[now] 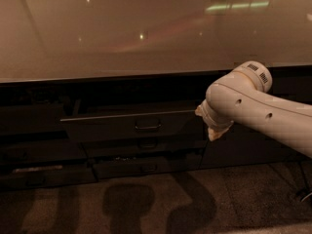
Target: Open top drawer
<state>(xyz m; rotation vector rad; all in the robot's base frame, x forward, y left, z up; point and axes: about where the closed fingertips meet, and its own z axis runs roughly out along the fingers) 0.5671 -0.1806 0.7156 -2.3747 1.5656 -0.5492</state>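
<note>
Top drawer (107, 128) sits under the tabletop (146, 48), centre-left. Its front stands well out from the lower fronts (146, 167). Handle (147, 126) is centred and free. Gripper (210, 125) is at the drawer's right end, apart from the handle and mostly hidden by the arm (263, 116); it is released. We judge the step as reaching. Next: bring the gripper left to the handle, take hold, pull straight out.

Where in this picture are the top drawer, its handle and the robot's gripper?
top drawer (97, 128): camera view, bare left part of its dark front.
handle (147, 126): camera view, middle of the loop.
gripper (209, 128): camera view, pale tip showing behind the arm (263, 116), by the drawer's right end.
</note>
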